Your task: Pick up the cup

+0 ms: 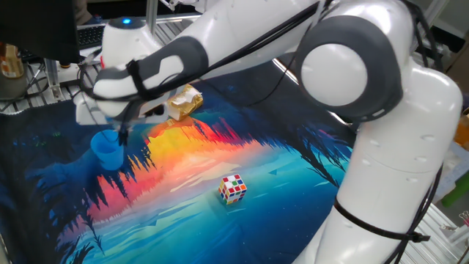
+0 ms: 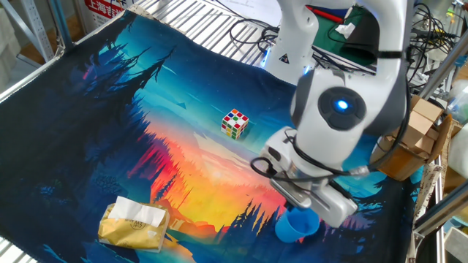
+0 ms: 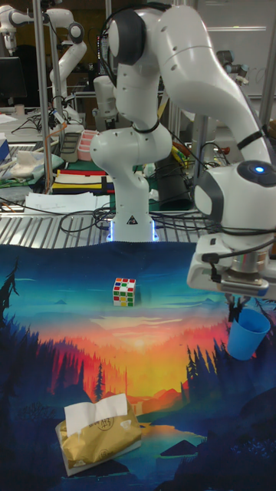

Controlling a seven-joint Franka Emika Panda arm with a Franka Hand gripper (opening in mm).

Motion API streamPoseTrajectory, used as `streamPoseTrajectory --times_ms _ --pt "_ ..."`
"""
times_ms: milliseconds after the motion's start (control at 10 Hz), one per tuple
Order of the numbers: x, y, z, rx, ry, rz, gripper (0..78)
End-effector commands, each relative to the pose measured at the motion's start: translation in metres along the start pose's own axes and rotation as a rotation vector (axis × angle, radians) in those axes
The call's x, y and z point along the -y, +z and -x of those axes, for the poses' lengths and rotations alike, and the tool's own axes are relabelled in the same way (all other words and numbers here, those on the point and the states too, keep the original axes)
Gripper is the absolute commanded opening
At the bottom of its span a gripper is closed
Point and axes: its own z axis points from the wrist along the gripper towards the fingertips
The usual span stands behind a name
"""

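The light-blue cup (image 1: pixel 108 150) hangs tilted just above the mat at its side edge, also seen as cup (image 3: pixel 248 334) and cup (image 2: pixel 295 226). My gripper (image 1: pixel 122 136) comes down from above and is shut on the cup's rim wall, one finger inside and one outside. In the tall fixed view the gripper (image 3: pixel 234 308) grips the rim's left side and the cup leans away to the right. The gripper's white body hides the fingers in the other fixed view.
A colourful puzzle cube (image 1: pixel 233 188) (image 3: pixel 124 291) sits mid-mat. A yellow tissue pack (image 1: pixel 185 102) (image 2: pixel 134 223) lies near the mat's edge. The arm's base (image 3: pixel 129 219) stands behind the mat. Cardboard boxes (image 2: pixel 419 128) and metal framing stand beside the table.
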Motion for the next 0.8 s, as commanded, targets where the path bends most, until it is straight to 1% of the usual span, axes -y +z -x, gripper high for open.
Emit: streamPoseTrajectory --times_ms 100,200,300,400,600,700,800 --pt "0.052 -0.032 0.018 -0.029 -0.091 0.007 1.1" --pt "0.056 -0.032 0.018 -0.029 -0.097 0.007 1.1" --pt "0.081 -0.035 0.023 -0.027 -0.139 0.007 1.1" --pt "0.091 -0.039 0.025 -0.024 -0.159 0.005 1.1" --pt "0.108 -0.045 0.026 -0.025 -0.2 0.006 1.1" --pt "0.11 -0.046 0.026 -0.025 -0.206 0.006 1.1" --pt "0.122 -0.047 0.028 -0.022 -0.251 0.009 1.1"
